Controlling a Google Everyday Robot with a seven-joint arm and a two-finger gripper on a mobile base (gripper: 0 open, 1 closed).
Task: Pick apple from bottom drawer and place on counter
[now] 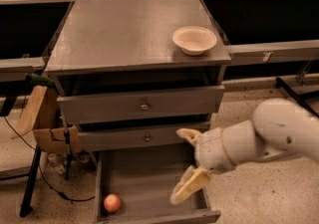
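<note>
The apple (pixel 112 202) lies on the grey floor of the bottom drawer (pixel 144 180), close to its front left corner, touching nothing but the drawer floor. The drawer is pulled well out from the cabinet, and the apple is the only thing seen in it.

The gripper (pixel 178 166) hangs over the right side of this drawer, well apart from the apple and pointing left toward it. Its jaws are spread wide and released, one pale finger up near the middle drawer (pixel 114 138) and the other down over the drawer floor, with nothing between them. The white arm (pixel 271 133) reaches in from the right, above the speckled floor (pixel 259 198).

Above the middle drawer sits the top drawer (pixel 99 108); both are closed, each with a small round knob. The counter (pixel 124 24) is the flat grey surface on top of the cabinet, and it carries a cream bowl (pixel 194 40) near its front right corner.

To the left of the cabinet a cardboard piece (pixel 42 118) leans on a black stand (pixel 31 183).
</note>
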